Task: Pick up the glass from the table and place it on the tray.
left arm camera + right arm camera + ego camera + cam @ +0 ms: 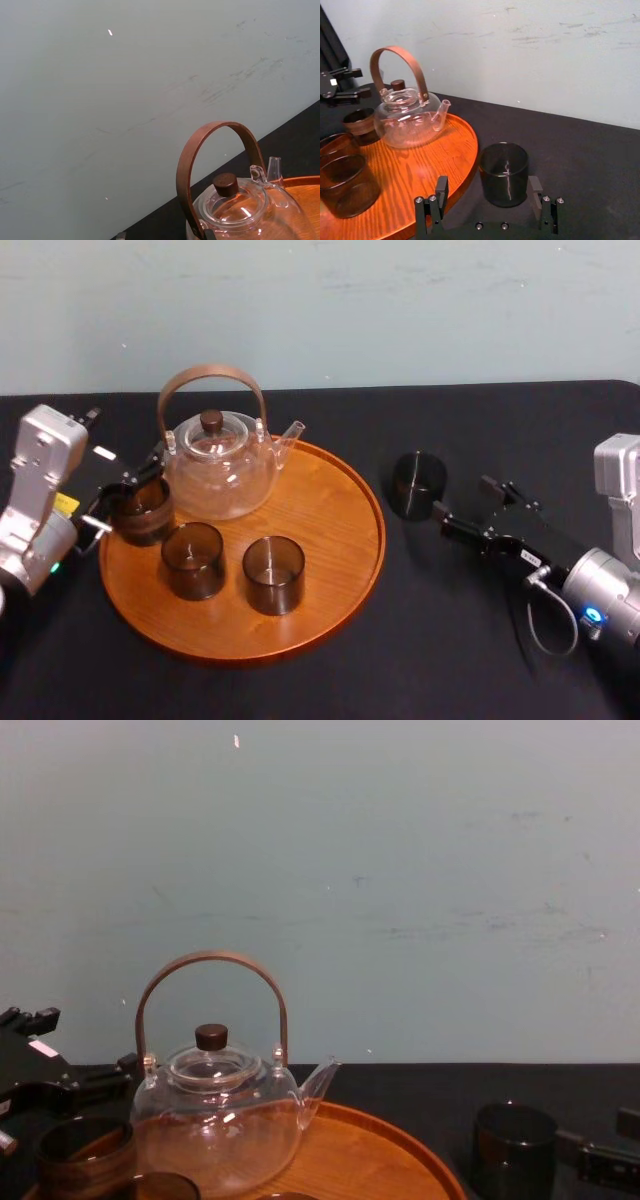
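The left end effector [132, 490] has its jaws parted, and a brown glass [143, 512] stands right against it on the tray [330, 510]. Beyond it sit a teapot [218, 465] and two more glasses [193, 560] [273, 575]. The right end effector [488, 181] is spread wide and grips nothing. The dark glass [418, 483] stands on the surface [450, 640] just ahead of its tips, in line with the gap, beside the tray's rim.

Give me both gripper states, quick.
Left gripper: open, holding nothing.
Right gripper: open just short of the glass on the table, not gripping.
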